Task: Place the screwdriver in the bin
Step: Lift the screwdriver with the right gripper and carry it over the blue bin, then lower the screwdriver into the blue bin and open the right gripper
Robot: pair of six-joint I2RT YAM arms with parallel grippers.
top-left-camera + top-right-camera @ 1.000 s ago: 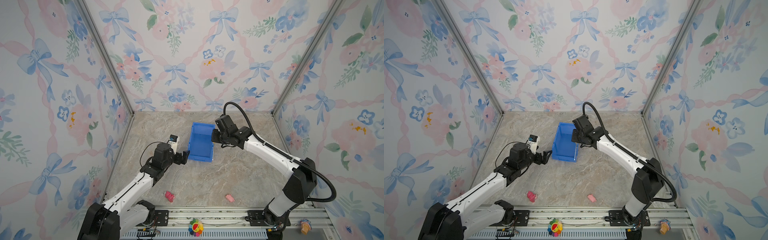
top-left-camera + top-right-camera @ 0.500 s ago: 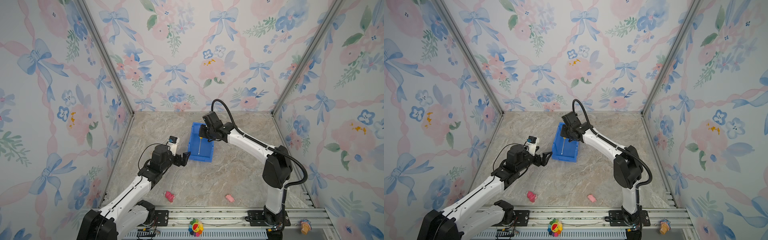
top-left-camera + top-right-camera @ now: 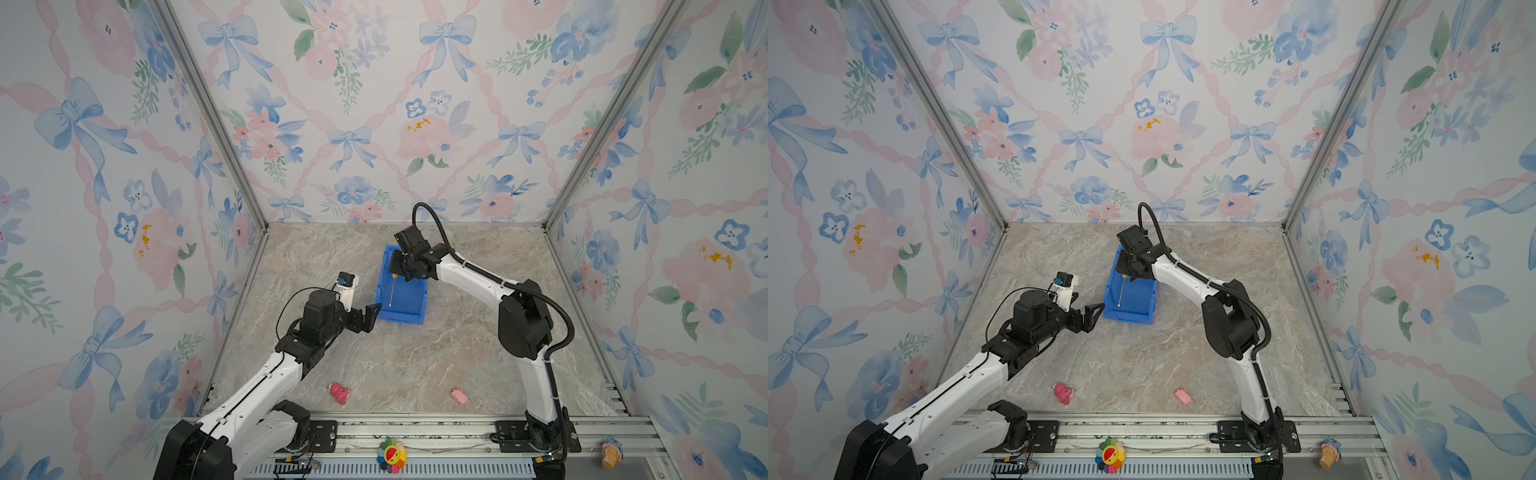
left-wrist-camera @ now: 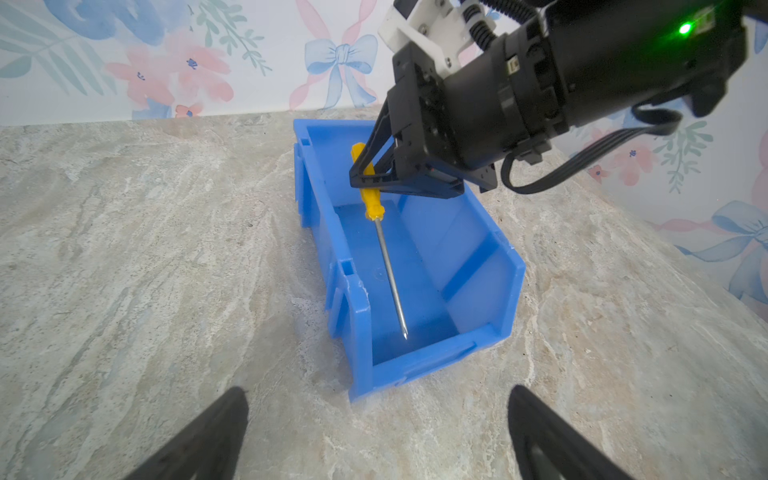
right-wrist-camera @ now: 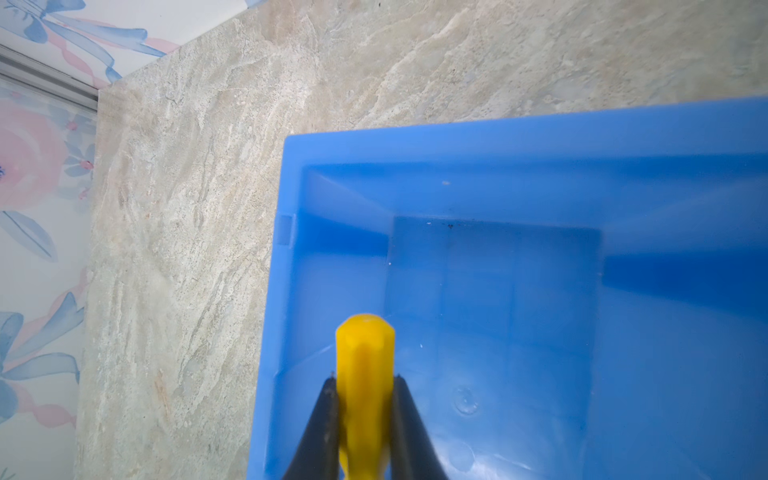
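The blue bin (image 3: 419, 299) (image 3: 1152, 297) (image 4: 469, 249) (image 5: 498, 141) stands mid-table with its low lip toward the front. My right gripper (image 3: 395, 274) (image 3: 1125, 275) (image 4: 362, 174) (image 5: 365, 380) is over the bin's back end, shut on the yellow handle of the screwdriver (image 3: 392, 291) (image 3: 1121, 291) (image 4: 386, 253) (image 5: 365, 349). The silver shaft slants down inside the bin toward the front lip. I cannot tell whether the tip touches the floor. My left gripper (image 3: 371, 316) (image 3: 1093, 313) (image 4: 376, 390) is open and empty, just left of the bin's front corner.
Two small pink toys (image 3: 338, 392) (image 3: 460, 396) lie near the table's front edge. A rainbow flower toy (image 3: 391, 455) and a small figure (image 3: 611, 454) sit on the front rail. Floral walls close in the left, back and right sides.
My right gripper has swung left from the bin's right wall to over its back end, bringing the screwdriver shaft down inside. The left arm has barely shifted.
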